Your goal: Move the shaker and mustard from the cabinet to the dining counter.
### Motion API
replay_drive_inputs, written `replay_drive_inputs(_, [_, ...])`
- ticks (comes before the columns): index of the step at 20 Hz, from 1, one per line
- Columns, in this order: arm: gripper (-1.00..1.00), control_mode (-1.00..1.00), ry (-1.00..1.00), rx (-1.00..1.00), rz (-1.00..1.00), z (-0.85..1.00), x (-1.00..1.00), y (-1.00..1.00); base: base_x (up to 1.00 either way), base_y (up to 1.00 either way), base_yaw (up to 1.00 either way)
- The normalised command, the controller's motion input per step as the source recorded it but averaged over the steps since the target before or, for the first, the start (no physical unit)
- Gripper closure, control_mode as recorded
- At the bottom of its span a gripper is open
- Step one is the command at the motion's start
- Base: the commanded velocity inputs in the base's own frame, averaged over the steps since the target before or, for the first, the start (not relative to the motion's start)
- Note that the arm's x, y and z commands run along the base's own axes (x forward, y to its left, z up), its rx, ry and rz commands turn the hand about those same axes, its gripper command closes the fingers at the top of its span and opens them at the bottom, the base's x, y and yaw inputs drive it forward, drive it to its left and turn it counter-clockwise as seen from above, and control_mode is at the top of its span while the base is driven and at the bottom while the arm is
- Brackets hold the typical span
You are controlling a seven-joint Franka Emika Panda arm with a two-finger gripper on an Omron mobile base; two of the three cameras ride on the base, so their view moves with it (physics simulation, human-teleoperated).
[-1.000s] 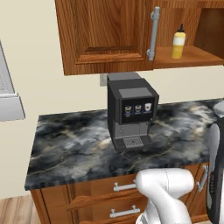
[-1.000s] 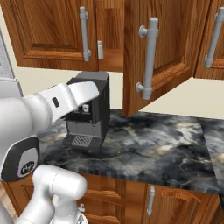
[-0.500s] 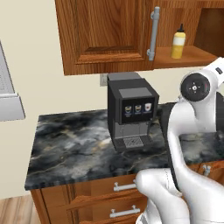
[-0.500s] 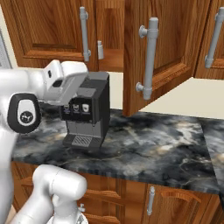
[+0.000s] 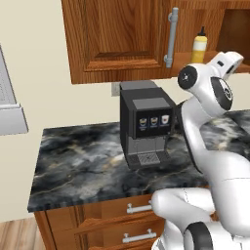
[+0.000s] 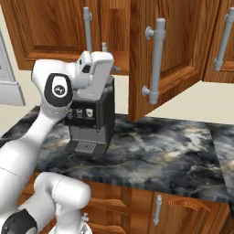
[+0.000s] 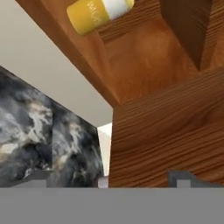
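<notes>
The yellow mustard stands on the shelf of the open reddish-brown cabinet. In the hand view the mustard sits at the top, on the cabinet shelf. The small grey shaker peeks out inside the cabinet just above my raised hand. My gripper is open and holds nothing; it points at the shelf edge, below and to the side of the mustard. A dark marbled counter lies under the cabinet; I cannot tell whether it is the dining counter.
A black coffee machine stands on the counter below the cabinet, close to my arm. The open cabinet door with its long bar handle hangs out to the right. Wooden drawers sit under the slab.
My arm has swung up from low beside the counter to shelf height, bringing the hand in front of the open cabinet. The jaws stay open.
</notes>
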Motion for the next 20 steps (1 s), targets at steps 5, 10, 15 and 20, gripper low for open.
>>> replay_drive_inputs(5, [-1.0,-1.0,0.19,-0.1,-0.13,0.0,0.39,-0.99,0.0,0.0,0.0])
replay_drive_inputs(10, [-1.0,-1.0,0.2,-0.06,-0.11,0.0,0.22,-1.0,0.0,0.0,0.0])
replay_drive_inputs(15, [-1.0,-1.0,0.12,-0.03,-0.1,0.0,-0.02,-1.0,0.0,0.0,0.0])
replay_drive_inputs(20, [-1.0,-1.0,0.04,0.0,-0.1,-0.01,-0.19,-1.0,0.0,0.0,0.0])
